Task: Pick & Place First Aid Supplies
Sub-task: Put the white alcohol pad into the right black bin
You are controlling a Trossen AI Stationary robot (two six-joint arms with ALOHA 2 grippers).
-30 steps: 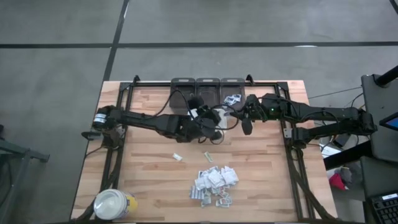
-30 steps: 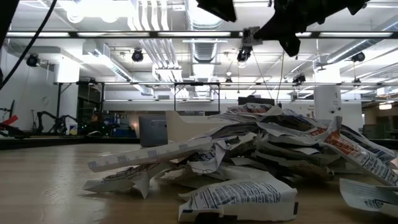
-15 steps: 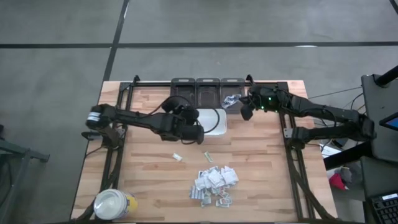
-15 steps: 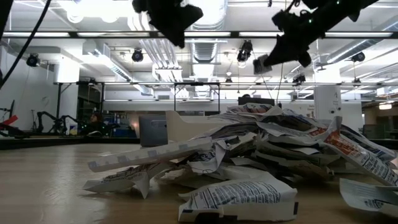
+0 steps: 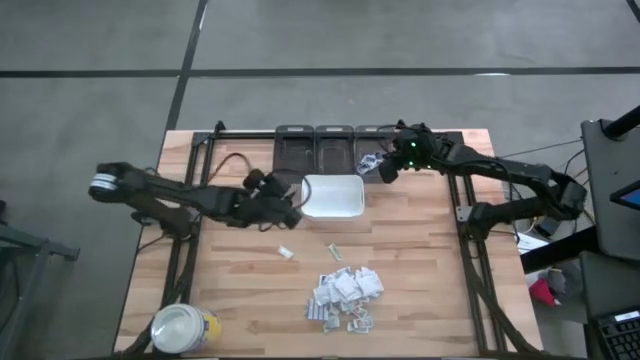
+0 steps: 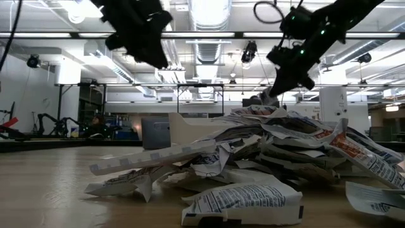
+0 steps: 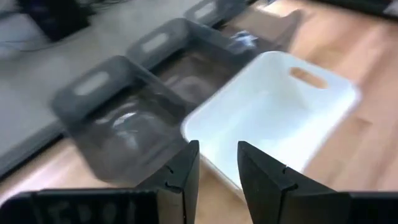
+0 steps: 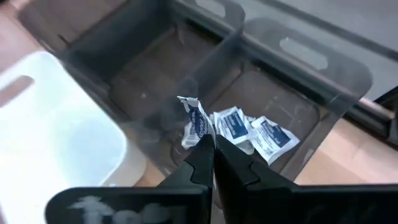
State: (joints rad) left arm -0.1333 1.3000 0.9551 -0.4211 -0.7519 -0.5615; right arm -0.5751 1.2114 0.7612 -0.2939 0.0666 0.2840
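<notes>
Right gripper [image 8: 213, 146] is over the rightmost of three dark translucent plastic bins [image 5: 372, 141] at the table's far edge, fingers pressed together, pinching one small white paper packet with blue print [image 8: 198, 122] by its edge. The packet hangs crumpled and upright from the fingertips. Below it, a few similar flat white-and-blue sachets [image 8: 249, 132] lie on that bin's floor. The middle bin [image 5: 333, 145] and left bin [image 5: 295, 143] are the same smoky rounded plastic with slot handles.

Left gripper [image 7: 214, 163] hangs above the bare wood just beside the white rectangular plastic tray [image 5: 333, 197], fingers slightly spread with nothing between them. The tray is smooth and glossy, with rounded corners and a slot handle.

The main pile of first aid supplies [image 5: 345, 297], thin creased paper packets, mostly white with grey, green and red print, sits on the butcher-block wooden table [image 5: 430, 270] near its front edge. Two stray packets [image 5: 286, 253] [image 5: 334, 252] lie between pile and tray. Round yellow jar with white lid [image 5: 182, 328] stands at the front-left corner.
</notes>
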